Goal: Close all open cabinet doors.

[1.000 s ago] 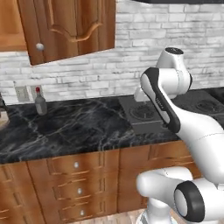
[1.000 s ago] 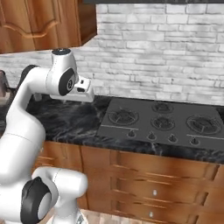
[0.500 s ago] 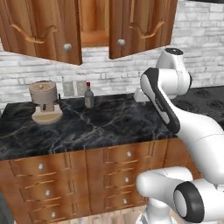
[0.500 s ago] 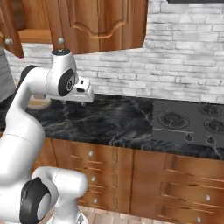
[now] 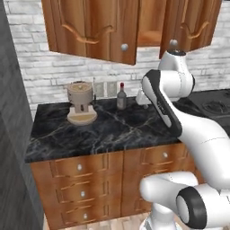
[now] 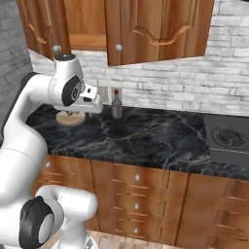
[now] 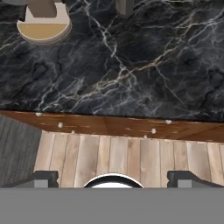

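Note:
Two cabinet doors hang open above the counter, with the bare shelf showing between them. The left cabinet door [image 5: 90, 29] [image 6: 41, 22] carries a round silver knob [image 5: 124, 46]. The right cabinet door [image 5: 193, 20] [image 6: 155, 29] has its knob [image 6: 118, 47] at the lower corner. My gripper [image 6: 96, 108] [image 7: 113, 179] hangs well below the doors, over the black marble counter [image 7: 131, 65], pointing down. Its fingertips [image 7: 43, 178] stand wide apart with nothing between them, so it is open.
A coffee machine [image 5: 81, 104] [image 7: 43, 22] and a small bottle [image 5: 121, 95] [image 6: 116, 103] stand at the back of the counter. A stove [image 6: 231, 143] lies to the right. Wooden drawer fronts [image 5: 81, 167] run below. A dark grey wall [image 5: 13, 143] rises at the left.
The base has driven left, so the whole scene slid right: the stove moved toward the edge, and the open doors, coffee machine and bottle came into view. The arm keeps its pose.

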You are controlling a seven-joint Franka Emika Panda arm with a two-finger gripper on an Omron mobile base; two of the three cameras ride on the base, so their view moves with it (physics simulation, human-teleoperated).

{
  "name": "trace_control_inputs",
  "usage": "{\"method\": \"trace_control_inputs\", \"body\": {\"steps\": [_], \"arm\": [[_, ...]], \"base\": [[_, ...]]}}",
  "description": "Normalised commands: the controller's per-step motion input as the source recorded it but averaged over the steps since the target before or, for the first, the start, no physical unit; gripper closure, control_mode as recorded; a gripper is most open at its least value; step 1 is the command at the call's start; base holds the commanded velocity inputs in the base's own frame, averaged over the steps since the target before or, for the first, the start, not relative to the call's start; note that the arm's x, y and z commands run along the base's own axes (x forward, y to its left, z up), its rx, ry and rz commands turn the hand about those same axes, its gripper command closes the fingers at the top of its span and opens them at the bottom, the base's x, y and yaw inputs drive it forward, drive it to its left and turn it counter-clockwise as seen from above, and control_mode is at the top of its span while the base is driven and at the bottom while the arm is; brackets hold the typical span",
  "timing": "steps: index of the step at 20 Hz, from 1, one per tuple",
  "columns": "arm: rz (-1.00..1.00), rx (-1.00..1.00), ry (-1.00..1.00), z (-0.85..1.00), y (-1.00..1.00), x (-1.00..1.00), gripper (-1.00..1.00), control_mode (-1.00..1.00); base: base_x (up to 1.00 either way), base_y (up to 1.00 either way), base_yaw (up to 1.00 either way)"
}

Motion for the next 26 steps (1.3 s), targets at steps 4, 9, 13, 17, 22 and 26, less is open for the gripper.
{"method": "trace_control_inputs", "body": {"steps": [4, 9, 13, 17, 22, 26], "arm": [[0.0, 0.0, 0.0, 0.0, 0.0, 0.0, -1.0, 1.0], [0.0, 0.0, 0.0, 0.0, 0.0, 0.0, -1.0, 1.0], [0.0, 0.0, 0.0, 0.0, 0.0, 0.0, -1.0, 1.0], [0.0, 0.0, 0.0, 0.0, 0.0, 0.0, -1.0, 1.0], [0.0, 0.0, 0.0, 0.0, 0.0, 0.0, -1.0, 1.0], [0.0, 0.0, 0.0, 0.0, 0.0, 0.0, -1.0, 1.0]], "base": [[0.48, 0.12, 0.0], [0.62, 0.02, 0.0], [0.57, 0.08, 0.0], [0.42, 0.0, 0.0], [0.09, 0.0, 0.0], [0.0, 0.0, 0.0]]}}
